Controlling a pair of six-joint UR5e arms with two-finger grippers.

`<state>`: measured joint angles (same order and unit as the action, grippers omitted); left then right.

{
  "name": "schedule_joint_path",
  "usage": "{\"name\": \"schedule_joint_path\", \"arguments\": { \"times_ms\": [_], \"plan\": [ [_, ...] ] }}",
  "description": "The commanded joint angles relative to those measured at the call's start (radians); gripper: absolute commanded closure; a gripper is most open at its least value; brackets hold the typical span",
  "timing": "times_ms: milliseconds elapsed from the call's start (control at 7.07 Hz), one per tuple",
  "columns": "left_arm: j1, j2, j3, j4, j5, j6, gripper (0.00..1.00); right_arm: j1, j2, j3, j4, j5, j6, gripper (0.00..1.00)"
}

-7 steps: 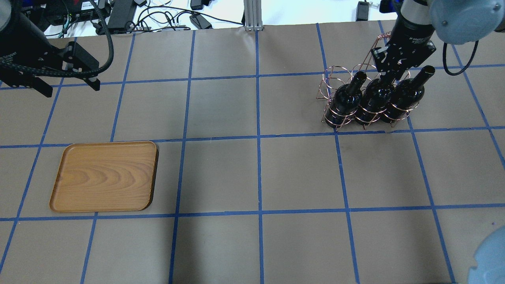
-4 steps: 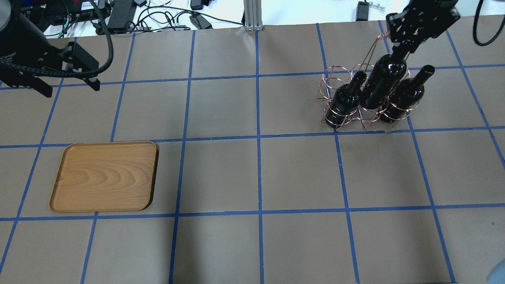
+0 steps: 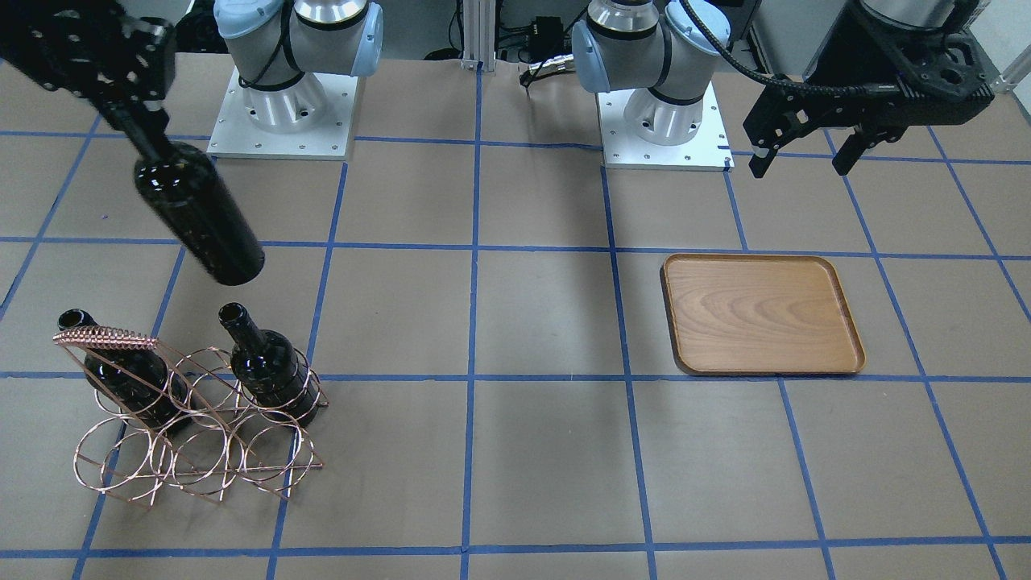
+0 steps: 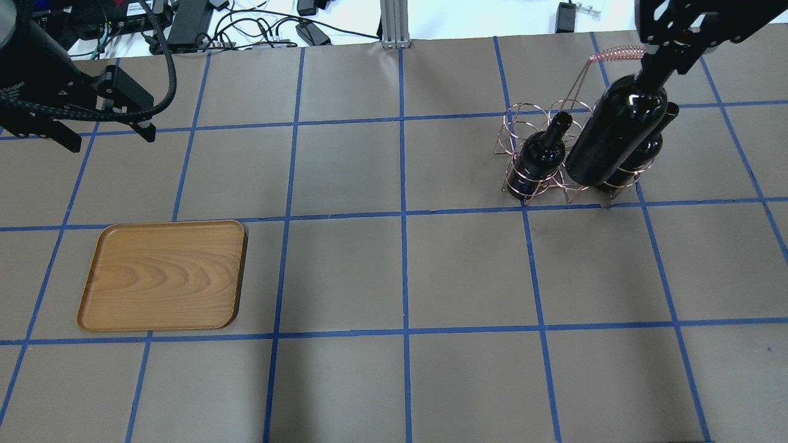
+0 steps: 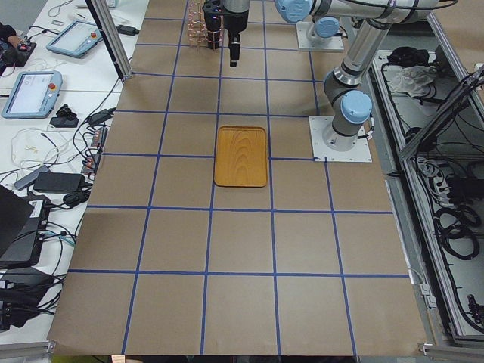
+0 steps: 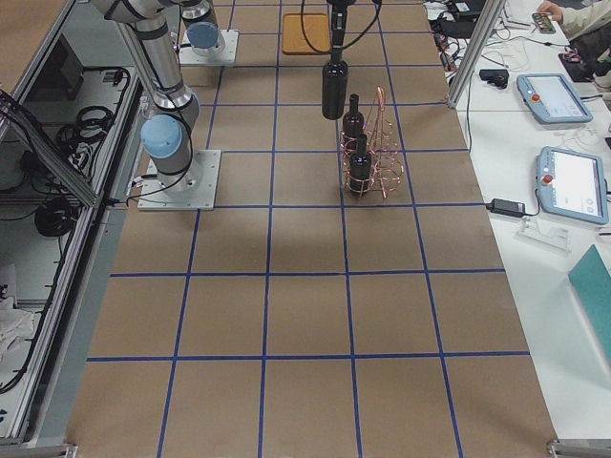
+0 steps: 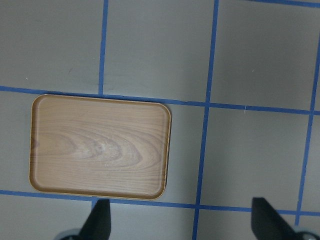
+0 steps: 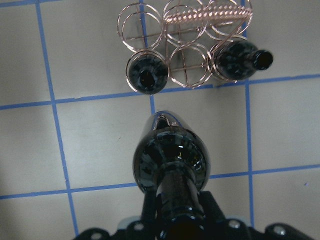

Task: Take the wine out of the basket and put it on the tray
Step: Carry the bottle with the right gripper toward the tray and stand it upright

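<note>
**A:** Is there any writing to read?

**B:** Only faint white lettering (image 4: 11, 91) on the housing of the left hand (image 4: 111, 141), at the overhead view's left edge, and it is too small to make out. The wine (image 3: 197, 213) shows plain glossy black glass.

**A:** Where does the wine sit relative to the hand?

**B:** The right hand (image 3: 133, 129), in the upper left of the front-facing view, is clenched on its neck. The body hangs below it, off the counter (image 3: 548, 322) and apart from the basket (image 3: 105, 337) at lower left. A second bottle (image 3: 274, 372) and a third bottle (image 3: 121, 370) stand in the basket's outer hoops.

**A:** And the other hand?

**B:** It is spread wide and grasps nothing. Its wrist camera looks down on the tray (image 3: 761, 314).

**A:** Is anything hidden?

**B:** The overhead view's top edge cuts off the right hand's body. In that view the wine also covers most of the third bottle.
</note>
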<state>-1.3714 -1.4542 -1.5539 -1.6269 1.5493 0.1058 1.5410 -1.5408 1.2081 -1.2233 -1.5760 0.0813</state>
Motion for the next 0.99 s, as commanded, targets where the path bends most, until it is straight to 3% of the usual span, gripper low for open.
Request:
{"name": "schedule_joint_path", "arguments": {
  "times_ms": [0,424,848],
  "plan": [
    [0.0,0.0,0.0,0.001,0.0,0.0,0.0,0.227,0.01,0.027,-0.024,-0.001,0.307,0.99],
    [0.0,0.001,0.0,-0.001,0.0,0.002,0.0,0.461,0.176,0.074,-0.262,0.005,0.538,0.99],
    [0.0,-0.002,0.0,0.002,-0.002,0.002,0.0,0.475,0.26,0.094,-0.42,0.019,0.603,0.97]
  ]
}}
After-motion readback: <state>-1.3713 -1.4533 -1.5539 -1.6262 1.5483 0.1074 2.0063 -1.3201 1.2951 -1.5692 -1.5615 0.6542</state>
